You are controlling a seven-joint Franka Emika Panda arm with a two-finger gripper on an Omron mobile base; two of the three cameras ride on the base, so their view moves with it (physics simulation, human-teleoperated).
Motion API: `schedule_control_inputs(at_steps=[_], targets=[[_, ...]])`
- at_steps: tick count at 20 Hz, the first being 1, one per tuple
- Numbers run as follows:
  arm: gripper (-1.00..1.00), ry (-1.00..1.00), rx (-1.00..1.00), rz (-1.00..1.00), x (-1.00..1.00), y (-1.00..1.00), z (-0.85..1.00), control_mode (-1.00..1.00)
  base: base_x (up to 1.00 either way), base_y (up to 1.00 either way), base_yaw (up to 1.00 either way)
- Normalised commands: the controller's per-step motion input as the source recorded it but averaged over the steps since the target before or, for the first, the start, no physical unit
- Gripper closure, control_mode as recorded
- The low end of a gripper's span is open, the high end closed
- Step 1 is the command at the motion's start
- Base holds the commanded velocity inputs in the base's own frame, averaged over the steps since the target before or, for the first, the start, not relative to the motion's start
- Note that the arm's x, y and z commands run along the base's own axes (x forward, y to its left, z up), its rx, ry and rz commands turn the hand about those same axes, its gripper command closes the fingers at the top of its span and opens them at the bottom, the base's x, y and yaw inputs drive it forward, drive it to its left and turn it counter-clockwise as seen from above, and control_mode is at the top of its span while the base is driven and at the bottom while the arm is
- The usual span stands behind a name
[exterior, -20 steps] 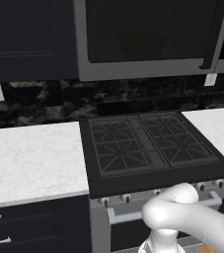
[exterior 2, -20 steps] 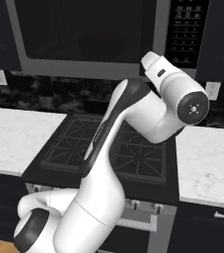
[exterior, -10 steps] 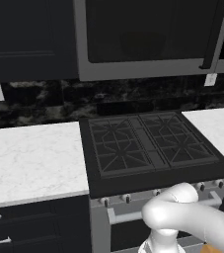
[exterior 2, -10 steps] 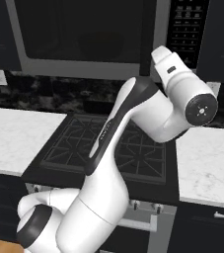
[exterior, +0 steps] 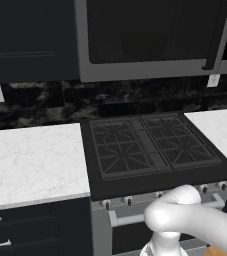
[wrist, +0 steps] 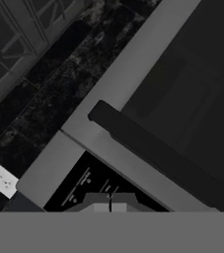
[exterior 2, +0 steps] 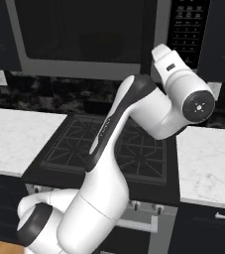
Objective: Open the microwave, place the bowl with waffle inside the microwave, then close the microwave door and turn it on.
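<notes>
From the left base view, one wide grey-framed microwave [exterior: 150, 40] with dark glass is seen shut above one black gas stove [exterior: 150, 150], flanked by two white marble counter [exterior: 30, 162] stretches.

From the right base view, one dark control panel [exterior 2: 187, 30] is seen behind the arm.

In the hand view, one dark bar handle [wrist: 163, 158] is seen, with the claw [wrist: 110, 203] closed on nothing before the panel.

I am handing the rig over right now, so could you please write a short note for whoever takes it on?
Gripper: shut, holding nothing, raised at the microwave's control panel, beside the microwave door handle.
Door looks closed. Stove below.
Done: cannot tell from these views whether anything has been loaded.
Left: confirm where the bowl with waffle is; the start press may be next.
</notes>
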Motion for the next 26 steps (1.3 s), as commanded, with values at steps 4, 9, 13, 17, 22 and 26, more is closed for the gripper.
schedule_control_inputs(at_steps=[4, 9, 13, 17, 22, 26], targets=[[1.00, 0.00, 0.01, 0.00, 0.43, 0.00, 0.00, -1.00, 0.00, 0.00, 0.00], [1.00, 0.00, 0.02, 0.00, 0.27, -0.01, 0.00, -1.00, 0.00, 0.00, 0.00], [1.00, 0.00, 0.02, 0.00, 0.19, -0.14, -0.02, -1.00, 0.00, 0.00, 0.00], [1.00, 0.00, 0.03, 0.00, 0.21, -0.13, 0.00, -1.00, 0.00, 0.00, 0.00], [1.00, 0.00, 0.03, 0.00, 0.23, -0.10, 0.00, -1.00, 0.00, 0.00, 0.00], [1.00, 0.00, 0.02, 0.00, 0.19, -0.13, -0.06, -1.00, 0.00, 0.00, 0.00]])
